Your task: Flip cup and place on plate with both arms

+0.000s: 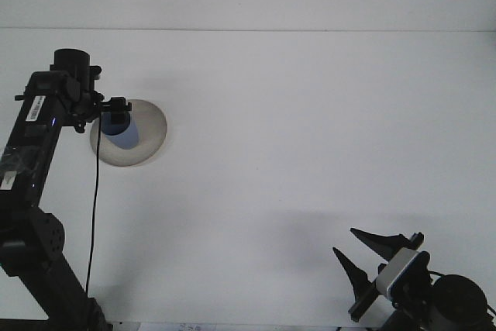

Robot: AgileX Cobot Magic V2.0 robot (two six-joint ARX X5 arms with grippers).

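The blue cup [120, 130] sits on the plate [147, 136], being released by the left tool [115, 114]; the right tool [362, 253], well apart from the plate, gapes

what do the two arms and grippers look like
Both arms are matte black. The left arm is boxy, with a white label near its top, a small blue light and a thin black cable hanging down. The right gripper has black, pointed, wedge-shaped fingers on a grey-white block above a round black joint.
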